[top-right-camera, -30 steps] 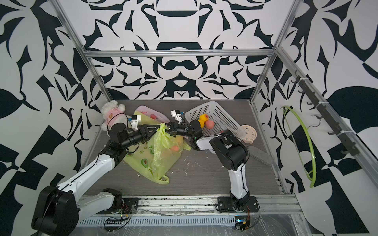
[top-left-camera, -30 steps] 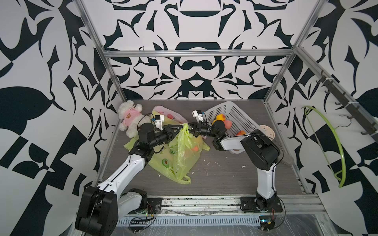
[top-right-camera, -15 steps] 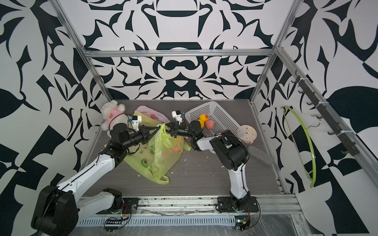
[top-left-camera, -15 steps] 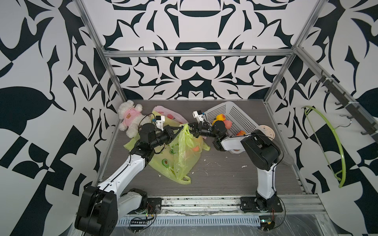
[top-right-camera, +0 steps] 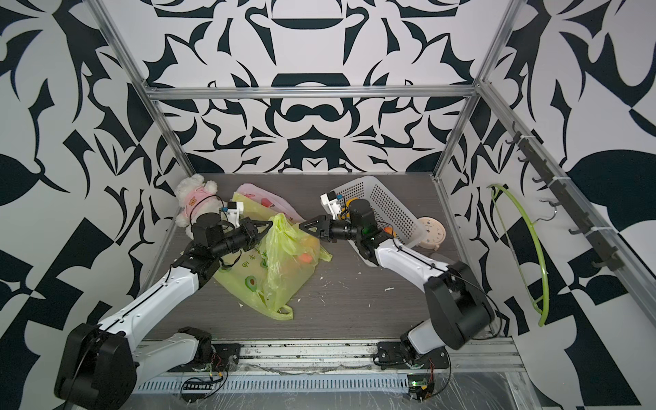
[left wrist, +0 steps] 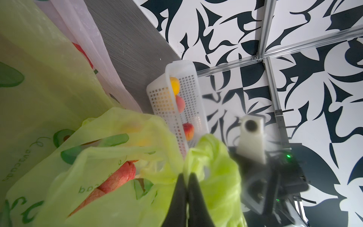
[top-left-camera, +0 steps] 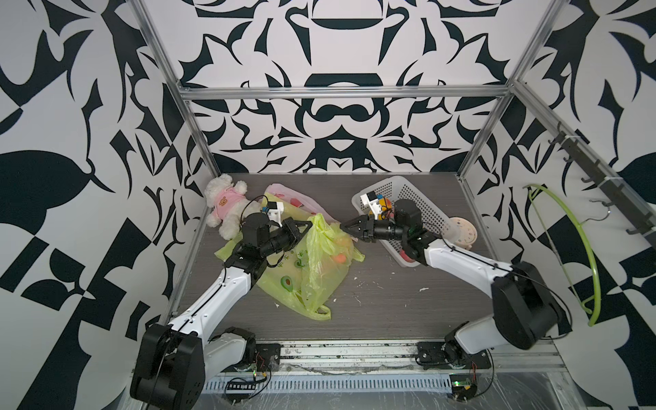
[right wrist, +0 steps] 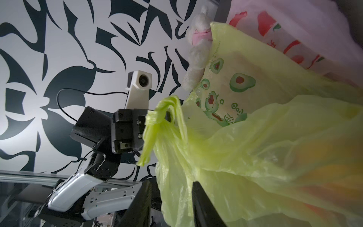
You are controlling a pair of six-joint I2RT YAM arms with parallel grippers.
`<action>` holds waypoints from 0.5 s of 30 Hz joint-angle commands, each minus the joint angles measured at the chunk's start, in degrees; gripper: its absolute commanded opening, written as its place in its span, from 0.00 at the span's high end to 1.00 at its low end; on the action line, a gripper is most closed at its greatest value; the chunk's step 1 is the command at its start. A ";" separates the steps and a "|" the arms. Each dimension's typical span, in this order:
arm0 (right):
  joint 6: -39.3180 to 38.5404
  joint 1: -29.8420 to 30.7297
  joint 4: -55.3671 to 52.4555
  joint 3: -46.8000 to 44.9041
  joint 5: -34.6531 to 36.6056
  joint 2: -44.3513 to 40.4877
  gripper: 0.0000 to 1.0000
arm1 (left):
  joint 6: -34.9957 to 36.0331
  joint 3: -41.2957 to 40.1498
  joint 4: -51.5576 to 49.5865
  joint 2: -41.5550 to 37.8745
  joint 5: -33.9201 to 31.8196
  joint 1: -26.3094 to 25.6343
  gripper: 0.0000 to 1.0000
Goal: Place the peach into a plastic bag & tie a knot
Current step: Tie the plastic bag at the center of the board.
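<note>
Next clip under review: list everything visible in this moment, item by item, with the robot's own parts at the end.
held plastic bag: one, yellow-green, centre, top pinched up
fruit in that bag: at least one, orange-red, seen through the film
flat part of that bag: yellow-green with avocado print, spread on the table
pink bag: one, behind the green bag
plush toy: one, white in pink shirt, far left
basket: one, white, far right
basket fruit: three showing, yellow to reddish
clock: one, cream, beside the basket
hanger: one, green, hanging at right
left gripper: black, shut on the held bag's handle
right gripper: black, open beside the bag

Grey table [top-left-camera: 390, 301] under green bag [top-left-camera: 284, 280], basket [top-left-camera: 419, 198], plush toy [top-left-camera: 223, 206], clock [top-left-camera: 461, 230]
</note>
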 commanded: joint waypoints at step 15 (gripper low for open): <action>-11.30 10.45 -29.09 16.52 10.70 2.48 0.56 | 1.11 2.36 0.13 0.22 2.15 0.26 1.00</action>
